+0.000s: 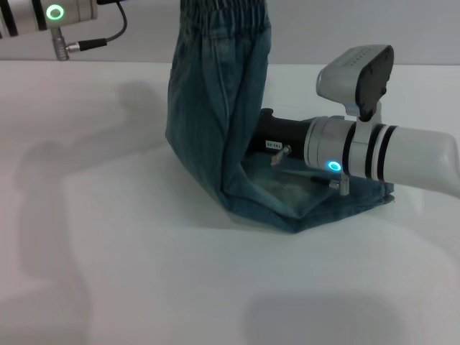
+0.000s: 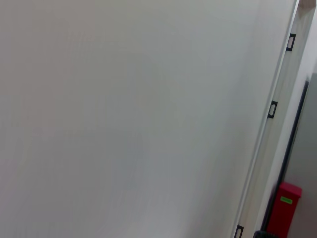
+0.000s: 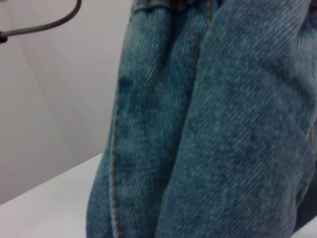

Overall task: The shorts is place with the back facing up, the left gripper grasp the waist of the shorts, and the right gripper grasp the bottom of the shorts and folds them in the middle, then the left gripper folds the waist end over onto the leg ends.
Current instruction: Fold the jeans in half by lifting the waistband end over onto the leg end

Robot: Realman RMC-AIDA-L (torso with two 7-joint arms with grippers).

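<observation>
The blue denim shorts (image 1: 215,108) hang upright, folded lengthwise. Their gathered waist (image 1: 224,13) is lifted to the top edge of the head view. The lower part with the leg hems (image 1: 338,205) lies flat on the white table (image 1: 144,273). My left arm's wrist (image 1: 54,14), with a green light and a silver plug, sits at the top left; its gripper is out of view above the waist. The black body of my right gripper (image 1: 280,136) reaches in over the flat part and goes behind the hanging cloth, which hides its tip. The right wrist view is filled with denim (image 3: 213,129).
My right arm's white wrist (image 1: 388,154), with a blue light, lies across the table's right side. The left wrist view shows a pale wall (image 2: 124,114) and a red box (image 2: 283,213) at the corner.
</observation>
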